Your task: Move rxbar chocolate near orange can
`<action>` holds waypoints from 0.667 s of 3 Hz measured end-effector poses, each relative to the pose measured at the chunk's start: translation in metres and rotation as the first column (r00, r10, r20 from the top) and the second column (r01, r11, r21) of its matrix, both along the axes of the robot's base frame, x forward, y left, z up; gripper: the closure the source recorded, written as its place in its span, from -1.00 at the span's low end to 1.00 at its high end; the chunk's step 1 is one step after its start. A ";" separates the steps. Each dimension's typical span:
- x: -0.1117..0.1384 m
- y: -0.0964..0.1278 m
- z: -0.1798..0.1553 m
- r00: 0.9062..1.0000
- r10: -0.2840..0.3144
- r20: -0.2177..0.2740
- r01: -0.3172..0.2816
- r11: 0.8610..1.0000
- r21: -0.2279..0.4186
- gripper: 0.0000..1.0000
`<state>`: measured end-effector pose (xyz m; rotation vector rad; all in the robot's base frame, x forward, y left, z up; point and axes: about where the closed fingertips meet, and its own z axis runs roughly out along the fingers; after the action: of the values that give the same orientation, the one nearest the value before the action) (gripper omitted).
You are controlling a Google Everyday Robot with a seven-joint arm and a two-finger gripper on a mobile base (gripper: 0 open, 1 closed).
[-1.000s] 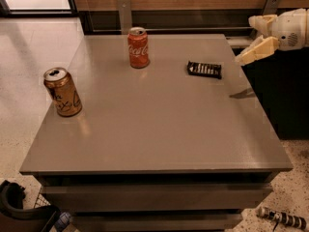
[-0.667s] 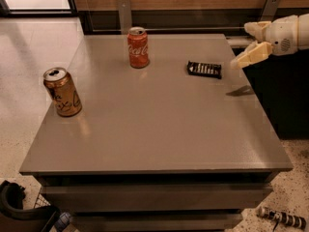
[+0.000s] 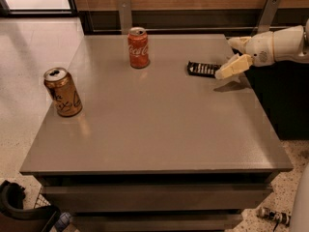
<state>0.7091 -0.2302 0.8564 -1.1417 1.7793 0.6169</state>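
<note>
The rxbar chocolate (image 3: pixel 202 69), a flat black bar with white lettering, lies on the grey table (image 3: pixel 154 124) at the back right. The orange can (image 3: pixel 63 92), golden-brown with dark script, stands upright near the table's left edge. My gripper (image 3: pixel 225 58) reaches in from the right, just above the table, open and empty. Its nearer cream finger (image 3: pixel 233 67) has its tip right at the bar's right end; I cannot tell if it touches. The other finger sits behind, farther back.
A red Coca-Cola can (image 3: pixel 138 47) stands upright at the back middle, left of the bar. A wooden wall with metal brackets (image 3: pixel 124 14) runs behind the table. The table's right edge borders a dark area.
My gripper has moved left and lower, from beyond the table's right edge to the right end of the bar. The bar and both cans have not moved.
</note>
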 end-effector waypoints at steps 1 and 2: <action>0.009 0.011 -0.012 1.000 0.018 -0.002 -0.017 0.999 0.027 -1.00; 0.014 0.021 -0.024 0.998 0.058 0.007 -0.058 0.997 0.060 -1.00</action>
<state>0.7232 -0.2096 0.8322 -1.1557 1.7170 0.6969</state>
